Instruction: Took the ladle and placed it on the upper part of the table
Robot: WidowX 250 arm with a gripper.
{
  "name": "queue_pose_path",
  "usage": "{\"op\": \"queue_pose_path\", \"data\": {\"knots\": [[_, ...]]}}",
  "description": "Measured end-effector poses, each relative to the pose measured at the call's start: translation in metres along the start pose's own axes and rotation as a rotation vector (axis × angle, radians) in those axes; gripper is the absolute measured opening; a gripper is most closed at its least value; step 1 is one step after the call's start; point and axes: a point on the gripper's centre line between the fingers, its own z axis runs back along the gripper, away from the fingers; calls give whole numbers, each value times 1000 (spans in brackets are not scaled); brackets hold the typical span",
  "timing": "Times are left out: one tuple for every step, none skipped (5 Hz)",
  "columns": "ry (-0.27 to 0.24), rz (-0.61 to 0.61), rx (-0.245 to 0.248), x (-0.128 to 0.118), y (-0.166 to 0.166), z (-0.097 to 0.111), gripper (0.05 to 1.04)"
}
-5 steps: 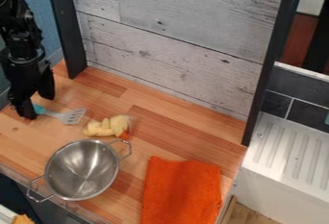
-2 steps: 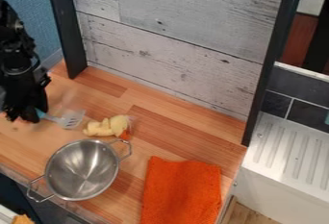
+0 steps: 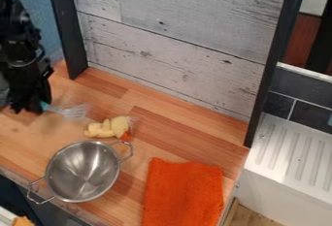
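At the left edge, the black gripper (image 3: 29, 106) hangs low over the wooden table (image 3: 175, 118), shut on the teal handle of a slotted spatula, the ladle-like utensil (image 3: 73, 111). Its grey blade sticks out to the right of the gripper, above or on the wood; which of the two I cannot tell. The gripper covers much of the handle.
A yellow plush toy (image 3: 109, 127) lies right of and below the spatula. Nearer the front stands a metal colander (image 3: 83, 171) with wire handles, beside an orange cloth (image 3: 183, 191). A wooden panel wall (image 3: 175, 40) rises behind.
The gripper first came toward the front with the spatula turning slightly, then went back toward the wall. The spatula's blade has shifted upward in the view along with it.
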Motion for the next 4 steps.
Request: {"op": "queue_pose_path", "data": {"knots": [[-66, 23, 32, -7, -3, 3, 325], [-192, 32, 33, -10, -10, 19, 325], [-272, -2, 56, -18, 0, 17, 325], [-304, -17, 41, -19, 8, 28, 325]]}}
